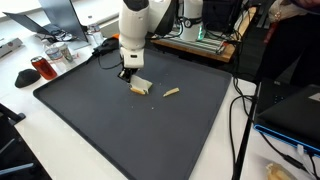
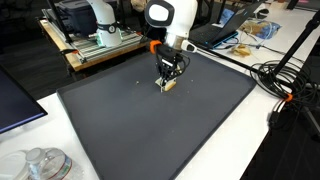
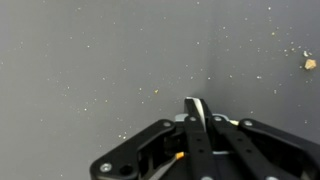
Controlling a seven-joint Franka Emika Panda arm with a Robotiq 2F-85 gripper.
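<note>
The gripper (image 1: 128, 73), jaws nearly closed, has a thin whitish piece with a tan edge at its fingertips, though contact is unclear. The piece looks light, best pinched gently across its narrow sides.

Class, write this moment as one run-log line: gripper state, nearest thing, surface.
gripper: nearly shut | nearest: whitish piece, at fingertips, contact unclear | surface: dark mat

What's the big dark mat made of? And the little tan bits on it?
The mat looks like matte rubber or foam: flat dark grey, no shine. The tan bits look like bread or cracker, pale and rough-edged; too small to be sure.
</note>
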